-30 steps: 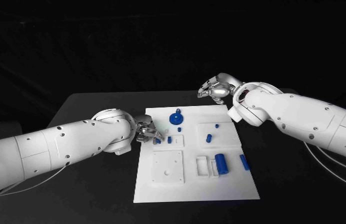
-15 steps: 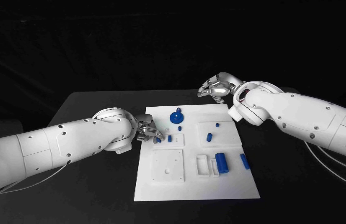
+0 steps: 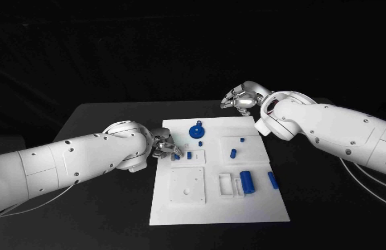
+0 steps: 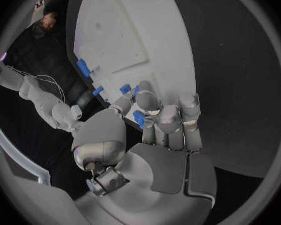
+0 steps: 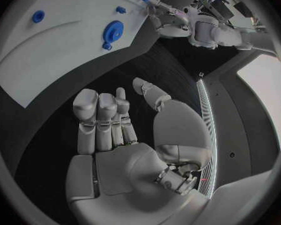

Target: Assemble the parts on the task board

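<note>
Head view: my left hand [image 3: 165,148] is pinching a small blue peg [image 4: 139,118] in its fingers [image 4: 160,116] at the left edge of the white board [image 3: 217,205]. My right hand [image 3: 240,100] is hovering past the board's far edge, fingers [image 5: 98,116] apart, holding nothing.

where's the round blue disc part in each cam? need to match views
Head view: round blue disc sits at the far end of the task board, between the two hands.
Left wrist view: I cannot pick it out.
Right wrist view: it lies on the board beyond the right hand, at.
Shared landmark: the white board itself.
</note>
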